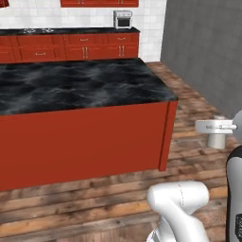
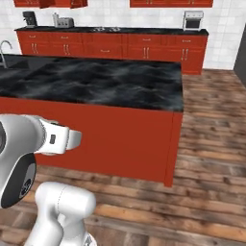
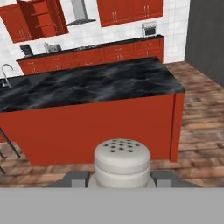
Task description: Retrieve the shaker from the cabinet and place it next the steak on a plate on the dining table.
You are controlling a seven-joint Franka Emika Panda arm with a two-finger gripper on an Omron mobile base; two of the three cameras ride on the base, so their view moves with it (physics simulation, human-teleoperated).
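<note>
Pincer was clamped on the shaker: in hand view the shaker's pale domed cap w/ its holes sat right at the bottom, a dark fingertip tight against each side. In left base view the shaker showed as a small pale cylinder hanging under the hand at the right edge, over the wood floor, off the bench's near right corner and not above the top. Dining bench = big island, black veined marble top, red sides; the part of the top in view in left base and right base views was bare marble. Open cabinet sat top left in hand view on the far wall, door swung out, red shelves visible; couldn't tell any contents at that res. Closed red wall cabinets to its right, range hood between them. Far wall counter carried a coffee maker and toaster at left end, and a small white oven-type box at the right end; red drawer fronts below it, all closed. Faucet stood at the island's left end in right base view, basin itself not resolvable. Arm's white elbow was in front of the island's red side in that view.
</note>
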